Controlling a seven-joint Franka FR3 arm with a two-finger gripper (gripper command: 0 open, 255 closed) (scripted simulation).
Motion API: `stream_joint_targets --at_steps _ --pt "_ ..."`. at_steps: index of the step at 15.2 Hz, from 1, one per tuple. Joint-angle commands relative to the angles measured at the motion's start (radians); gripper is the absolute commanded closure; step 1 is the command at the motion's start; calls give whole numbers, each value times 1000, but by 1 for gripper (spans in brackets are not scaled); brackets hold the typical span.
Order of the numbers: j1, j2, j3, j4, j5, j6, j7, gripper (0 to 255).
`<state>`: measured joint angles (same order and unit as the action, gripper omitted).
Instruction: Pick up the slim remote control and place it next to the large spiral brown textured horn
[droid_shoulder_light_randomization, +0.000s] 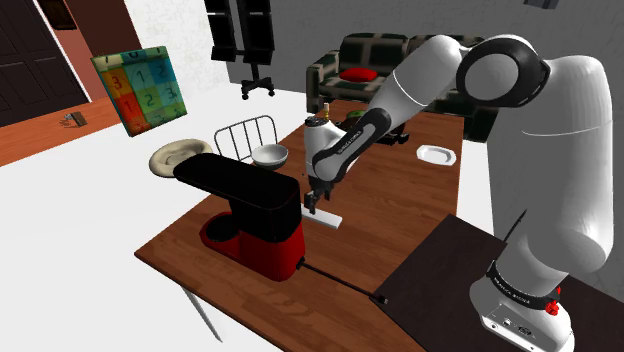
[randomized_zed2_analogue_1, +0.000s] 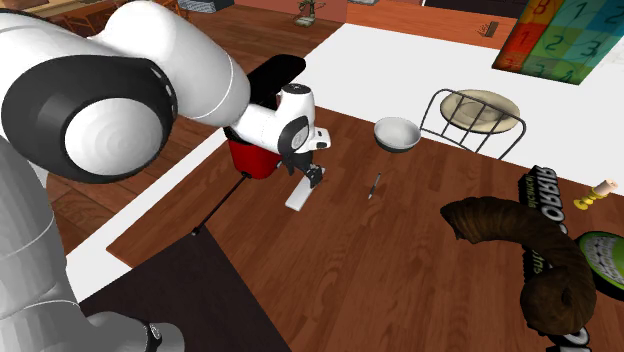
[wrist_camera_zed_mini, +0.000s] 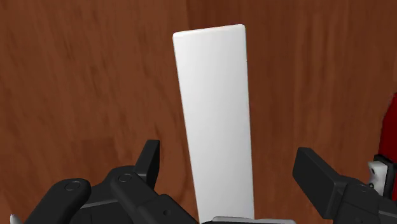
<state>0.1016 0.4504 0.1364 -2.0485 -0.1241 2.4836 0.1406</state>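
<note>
The slim remote control (wrist_camera_zed_mini: 216, 114) is drawn as a plain white slab lying flat on the brown wooden table (droid_shoulder_light_randomization: 400, 215). It also shows as a white remote (droid_shoulder_light_randomization: 328, 219) beside the coffee machine, and as a white remote (randomized_zed2_analogue_1: 298, 194) under the hand. My black gripper (droid_shoulder_light_randomization: 312, 205) hangs just over its far end, open. In the wrist view the gripper (wrist_camera_zed_mini: 229, 156) straddles the slab, with a finger (wrist_camera_zed_mini: 151, 156) on either side and a gap to each. From the second exterior view the gripper (randomized_zed2_analogue_1: 314, 178) points down. The big brown spiral horn (randomized_zed2_analogue_1: 520, 240) lies far along the table, at that view's right.
A red and black coffee machine (droid_shoulder_light_randomization: 250, 215) stands close beside the remote. A white bowl (droid_shoulder_light_randomization: 270, 154), a wire chair (droid_shoulder_light_randomization: 243, 135) and a small white dish (droid_shoulder_light_randomization: 436, 154) sit further back. A thin dark stick (randomized_zed2_analogue_1: 374, 186) lies between bowl and remote. A dark mat (droid_shoulder_light_randomization: 440, 270) covers the near table end.
</note>
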Motion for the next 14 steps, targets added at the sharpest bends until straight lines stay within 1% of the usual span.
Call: stream_joint_targets --at_steps 1,9,14 --pt "13 75 -10 67 -16 16 13 0" --pt "23 161 -24 84 -32 85 24 0" --pt "23 161 -24 84 -32 85 24 0"
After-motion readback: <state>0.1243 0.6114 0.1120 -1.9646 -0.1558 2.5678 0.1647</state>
